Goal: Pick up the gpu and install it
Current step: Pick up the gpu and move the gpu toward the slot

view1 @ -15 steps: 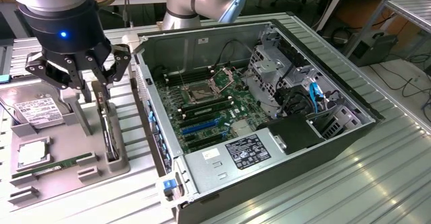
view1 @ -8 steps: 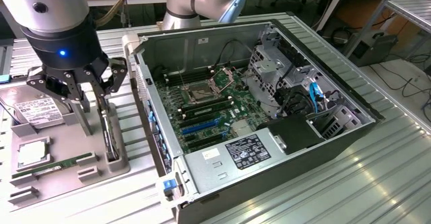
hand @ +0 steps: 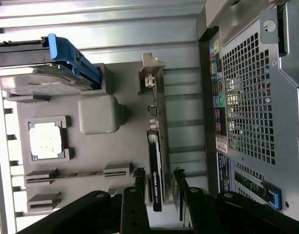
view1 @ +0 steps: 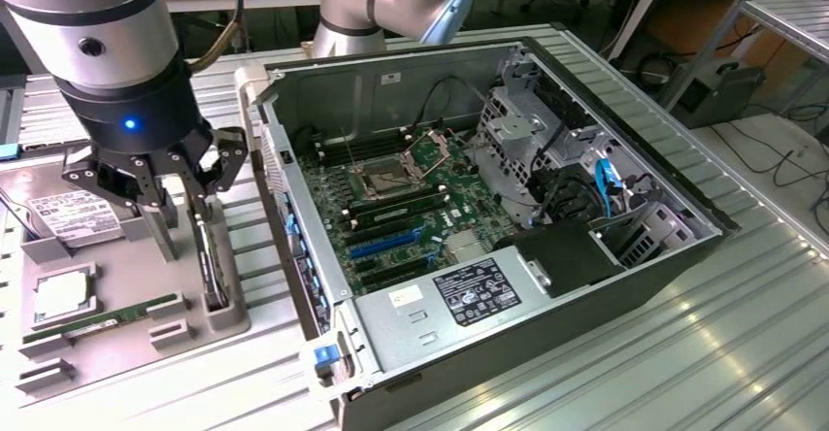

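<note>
at the exterior view's left, in the lower left of the frame, a grey tray rests on the ribbed metal table. the gpu stands on its thin edge in a slot along the side of the tray nearest the computer case. it is seated in its holder, not lifted. its silver end bracket is at the end of the card away from the fingers.

the gripper hangs from the arm in the upper left of the frame, lowered over the card. in the wrist view its black fingers stand apart, one on each side of the card, and a strip of tray shows between the card and one of them. the jaws are part open and grip nothing.

elsewhere on the tray, a hard drive with a white label lies at the far left edge of the frame. a square processor sits below it. a long green memory stick stands on its edge in holders below that, toward the bottom left.

the case fills the centre and right of the exterior view, lying open on its side. its motherboard is exposed in the middle of the frame. the power supply with its black label sits just below centre.
</note>
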Tool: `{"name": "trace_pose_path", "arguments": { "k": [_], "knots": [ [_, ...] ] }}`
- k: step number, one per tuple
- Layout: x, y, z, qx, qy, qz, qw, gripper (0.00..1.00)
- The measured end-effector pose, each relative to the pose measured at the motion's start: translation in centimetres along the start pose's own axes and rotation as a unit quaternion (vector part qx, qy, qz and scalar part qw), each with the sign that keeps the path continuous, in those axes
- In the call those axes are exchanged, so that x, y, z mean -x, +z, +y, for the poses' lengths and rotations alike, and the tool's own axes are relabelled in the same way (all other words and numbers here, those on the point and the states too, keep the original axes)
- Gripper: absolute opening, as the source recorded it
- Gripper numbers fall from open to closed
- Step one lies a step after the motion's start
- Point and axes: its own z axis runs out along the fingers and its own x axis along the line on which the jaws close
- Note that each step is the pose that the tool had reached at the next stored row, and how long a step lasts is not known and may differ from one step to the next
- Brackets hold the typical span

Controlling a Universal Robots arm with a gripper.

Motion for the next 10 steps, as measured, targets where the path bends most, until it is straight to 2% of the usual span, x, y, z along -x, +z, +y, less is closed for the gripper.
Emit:
{"name": "trace_pose_path", "arguments": {
  "k": [10],
  "knots": [
    [0.0,2.19,-0.07,0.0001,-0.006,0.0002,1.0,0.36]
  ]
}}
